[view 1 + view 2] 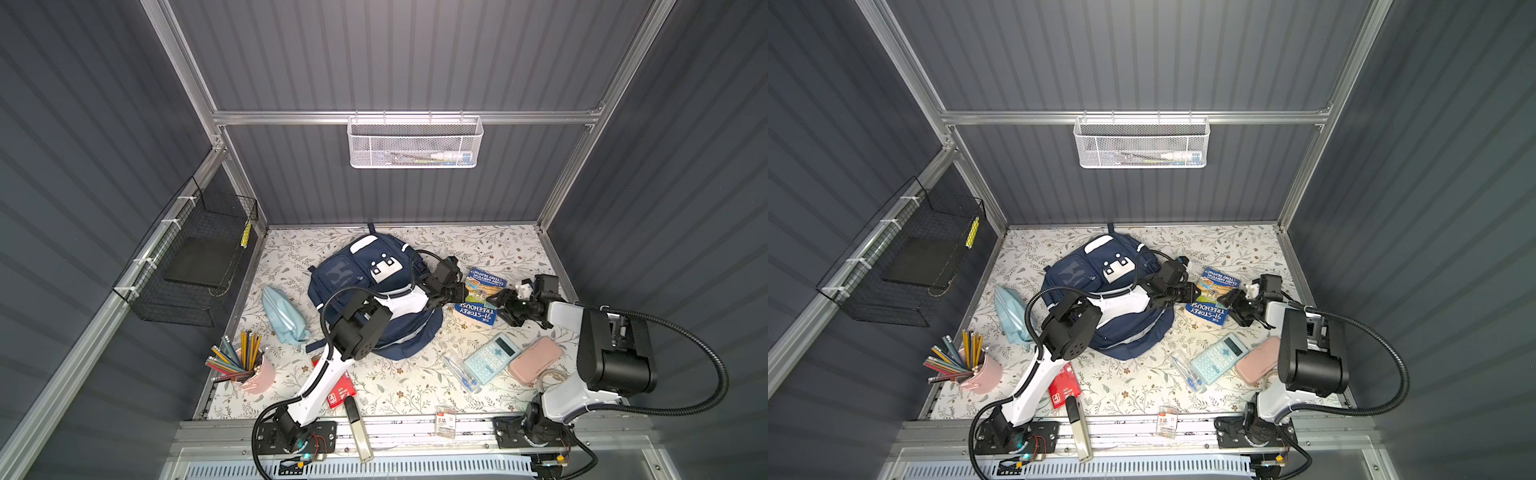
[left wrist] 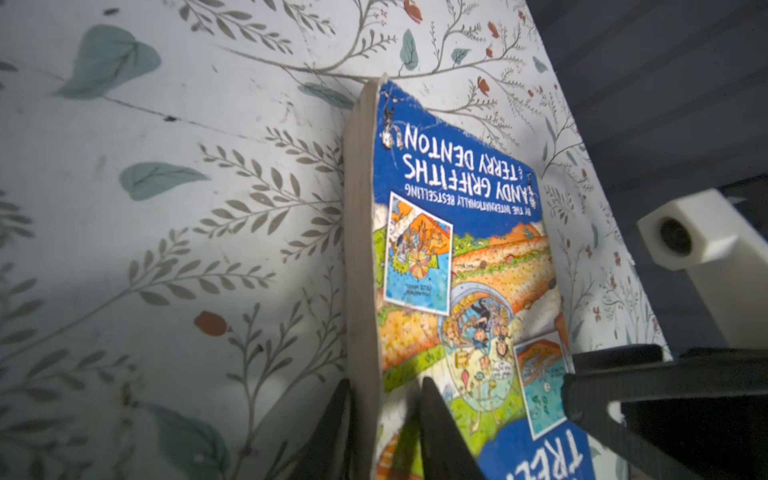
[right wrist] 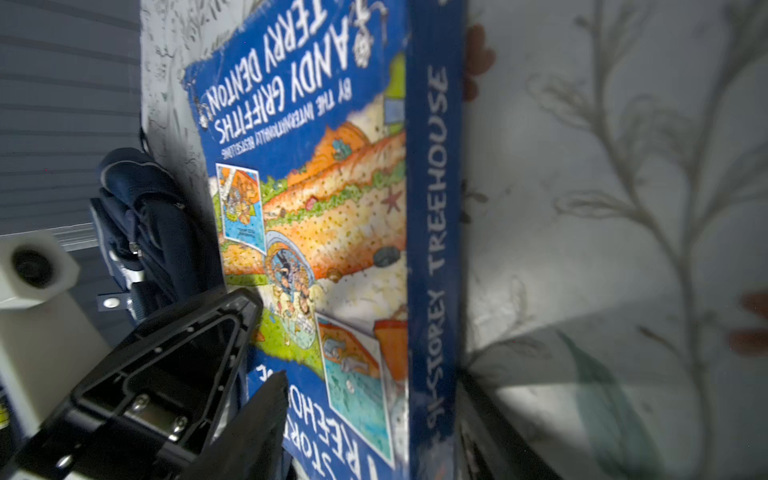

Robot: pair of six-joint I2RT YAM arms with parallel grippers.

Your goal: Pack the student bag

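At the book [image 2: 457,249], the left end effector [image 2: 384,386] stands part open.

The left arm stretches across the middle, left gripper [image 1: 460,293] part open at the book [image 1: 482,286] edge; the right gripper [image 1: 498,306] faces it, jaws apart

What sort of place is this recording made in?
Likely a lab robot cell staged as a study desk: grey panel walls on an aluminium frame, a floral table, and school things, namely a backpack, book and pencils.
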